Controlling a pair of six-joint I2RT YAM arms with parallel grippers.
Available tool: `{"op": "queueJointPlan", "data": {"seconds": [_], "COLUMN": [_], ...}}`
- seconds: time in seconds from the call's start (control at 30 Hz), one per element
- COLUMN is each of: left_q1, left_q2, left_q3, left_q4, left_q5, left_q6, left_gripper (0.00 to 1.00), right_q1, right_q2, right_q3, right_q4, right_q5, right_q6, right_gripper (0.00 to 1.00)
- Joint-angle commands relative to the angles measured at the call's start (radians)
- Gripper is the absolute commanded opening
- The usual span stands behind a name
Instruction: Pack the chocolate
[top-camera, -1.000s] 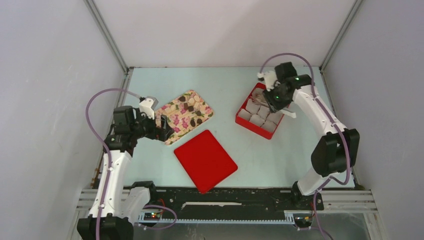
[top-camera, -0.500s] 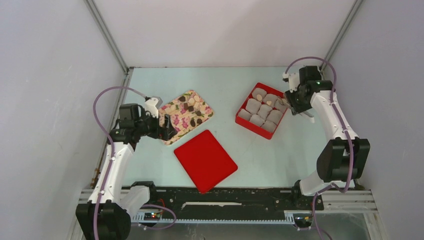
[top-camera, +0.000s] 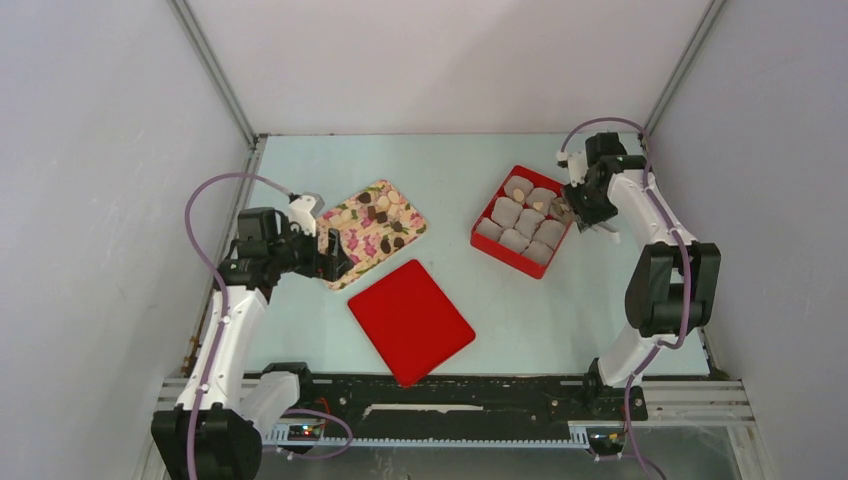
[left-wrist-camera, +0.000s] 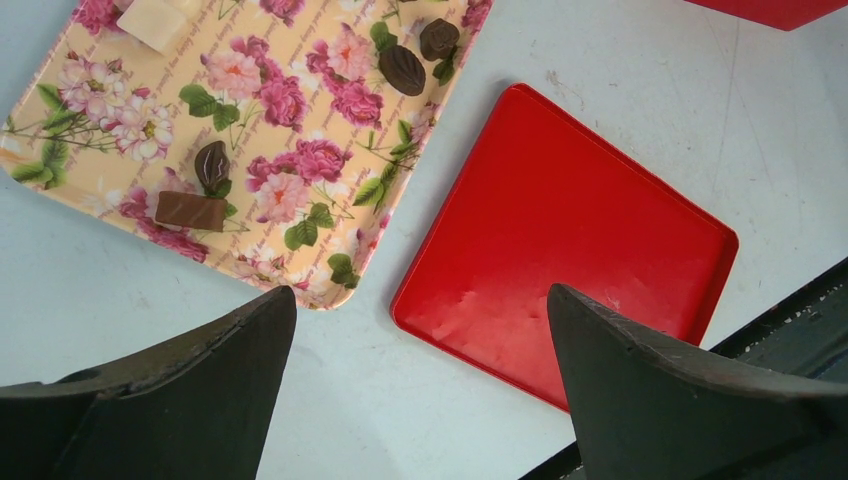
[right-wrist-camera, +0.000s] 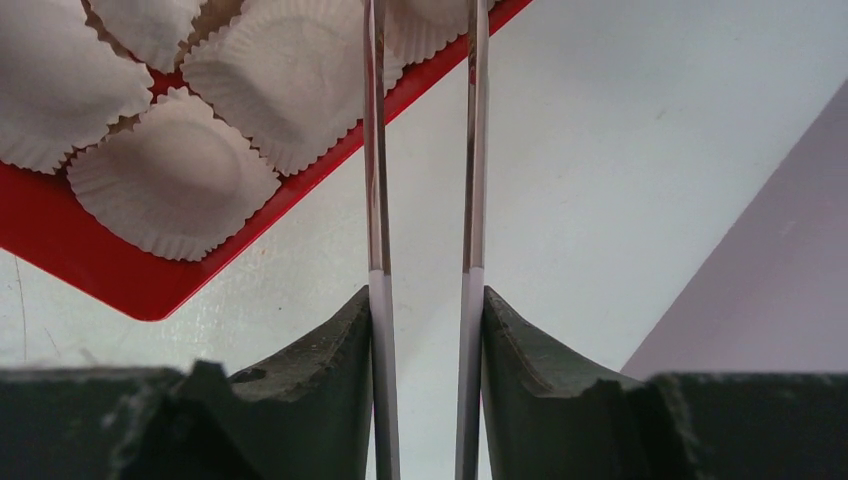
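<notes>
The right pincer (right-wrist-camera: 425, 300) is clamping thin metal tongs (right-wrist-camera: 372, 150) over the red box's (right-wrist-camera: 100, 265) right rim. The left pincer (left-wrist-camera: 420, 292) is hanging wide apart above the flowered tray (left-wrist-camera: 60, 130), where the chocolate (left-wrist-camera: 402, 70) is lying. Advisable: centring on one piece before closing gently.

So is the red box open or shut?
Open. The red box shows its white paper cups from above, and the flat red lid lies on the table, apart from it.
</notes>
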Motion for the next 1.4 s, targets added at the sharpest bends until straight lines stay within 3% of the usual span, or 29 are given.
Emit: {"op": "queueJointPlan", "data": {"seconds": [0.0,0.2,0.4,0.73,1.0,1.23,1.37], "left_q1": [-0.005,-0.005,-0.005,-0.004,-0.003,0.003,0.017], "left_q2": [-0.018,-0.022,-0.030,-0.040,-0.078,-0.134,-0.151], "left_q3": [0.040,0.040,0.039,0.034,0.027,0.014,0.006], "left_q4": [0.005,0.005,0.003,0.004,-0.001,-0.016,-0.015], "left_q5": [-0.006,-0.005,-0.006,-0.002,-0.016,-0.023,-0.023], "left_q6": [0.019,0.019,0.021,0.020,0.023,0.024,0.024], "left_gripper": [1.00,1.00,1.00,1.00,1.00,1.00,1.00], "right_q1": [0.002,0.009,0.028,0.267,0.484,0.530,0.567], "right_q2": [-0.014,-0.023,-0.063,-0.106,0.165,0.480,0.551], "right_q3": [0.069,0.074,0.071,0.109,0.452,0.882,0.945], "right_q4": [0.024,0.026,0.047,0.105,0.016,-0.103,-0.104], "right_q5": [0.036,0.043,0.007,-0.097,-0.197,-0.301,-0.293], "right_q6": [0.008,0.013,0.017,-0.014,0.020,0.095,0.099], "right_gripper": [0.42,0.47,0.44,0.40,0.39,0.38,0.40]}}
